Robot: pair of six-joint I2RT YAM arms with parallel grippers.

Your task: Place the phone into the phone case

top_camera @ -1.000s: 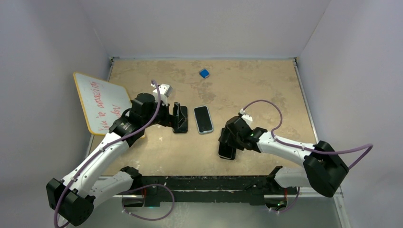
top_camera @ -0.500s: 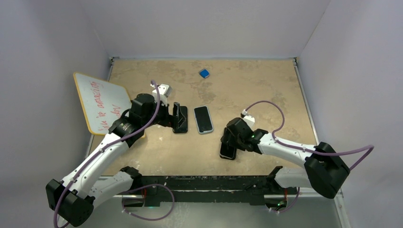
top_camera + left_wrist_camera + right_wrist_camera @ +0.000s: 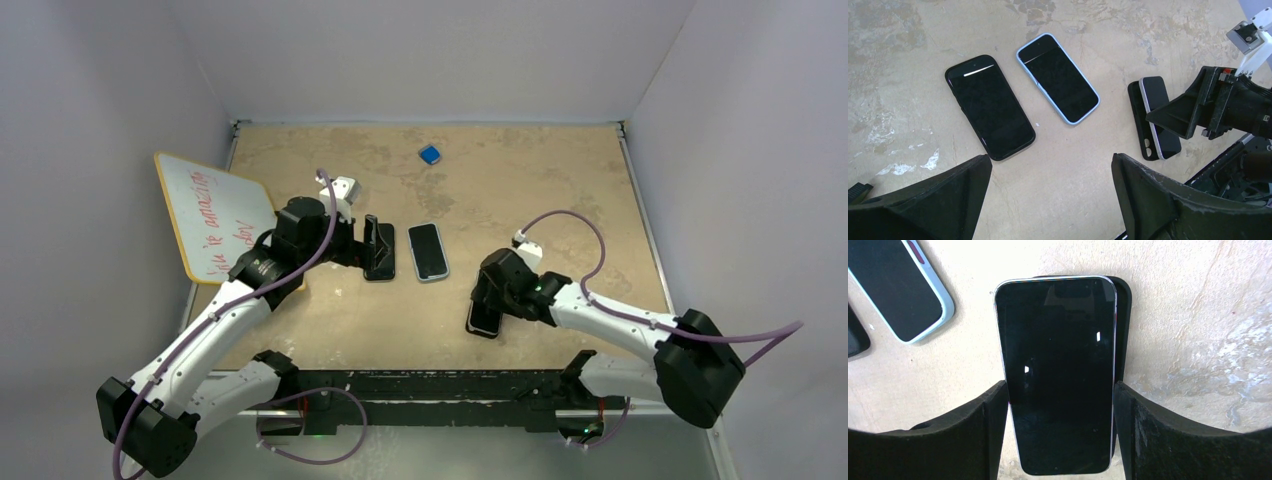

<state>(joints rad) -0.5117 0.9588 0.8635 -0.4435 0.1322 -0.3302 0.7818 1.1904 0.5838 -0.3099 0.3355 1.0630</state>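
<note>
The phone (image 3: 1058,375), dark-screened with a silvery rim, is held by its long sides in my right gripper (image 3: 1060,390), which is shut on it. It lies tilted over the black phone case (image 3: 1123,320), whose rim shows along the phone's right side and top. In the left wrist view the phone (image 3: 1160,117) overlaps the phone case (image 3: 1139,120) from the right. In the top view the right gripper (image 3: 487,302) sits near the table's front edge. My left gripper (image 3: 1050,165) hangs open above the phone in the black case with nothing between its fingers.
A phone in a black case (image 3: 989,106) and a phone in a light blue case (image 3: 1057,78) lie side by side mid-table. A whiteboard (image 3: 213,215) leans at the left edge. A small blue object (image 3: 430,154) lies near the back wall.
My right gripper has shifted slightly to the right with the phone in it. The left arm has not moved.
</note>
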